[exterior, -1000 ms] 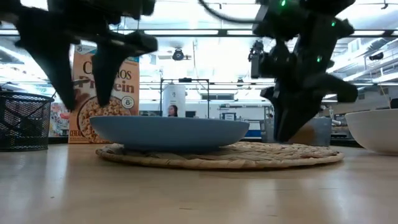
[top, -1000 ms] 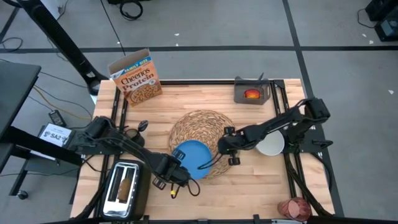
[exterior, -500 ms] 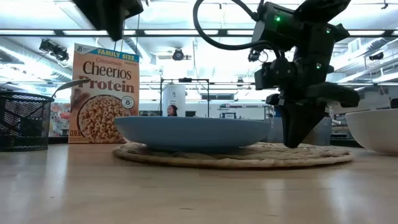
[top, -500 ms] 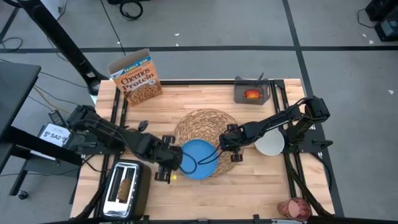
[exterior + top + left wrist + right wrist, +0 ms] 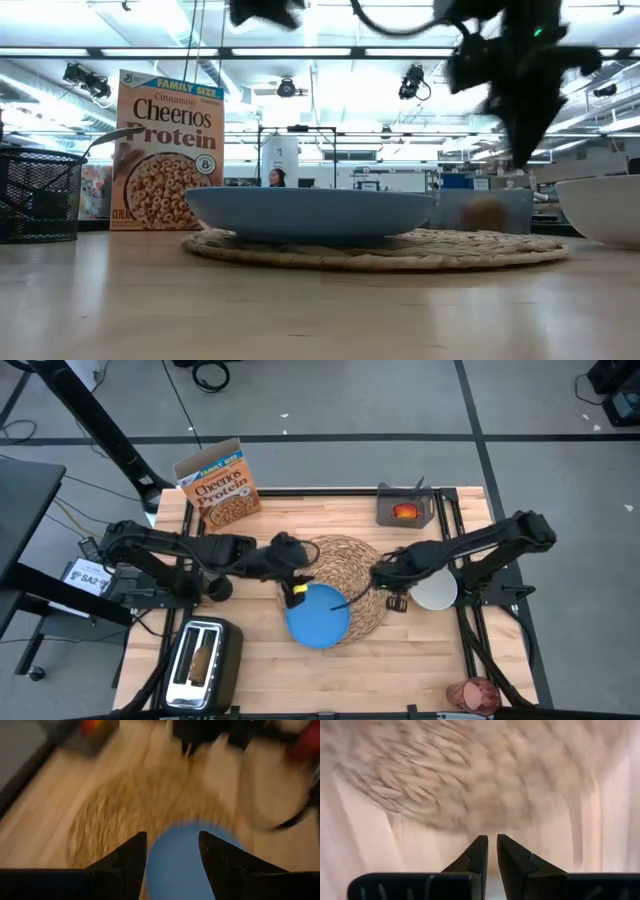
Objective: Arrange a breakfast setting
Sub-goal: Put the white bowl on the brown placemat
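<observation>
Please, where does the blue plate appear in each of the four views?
High view: blue plate at centre, on the woven placemat's near edge.
Low view: centre, on the placemat.
Left wrist view: blurred blue disc between the fingers.
Right wrist view: not in it.
Shared landmark: the placemat.

Placemat (image 5: 335, 565) under me is rough woven straw, plate (image 5: 318, 616) looks smooth matt blue, maybe plastic; table (image 5: 420, 660) pale wood.

Overhead and table-level views share blue plate (image 5: 318, 617)
</observation>
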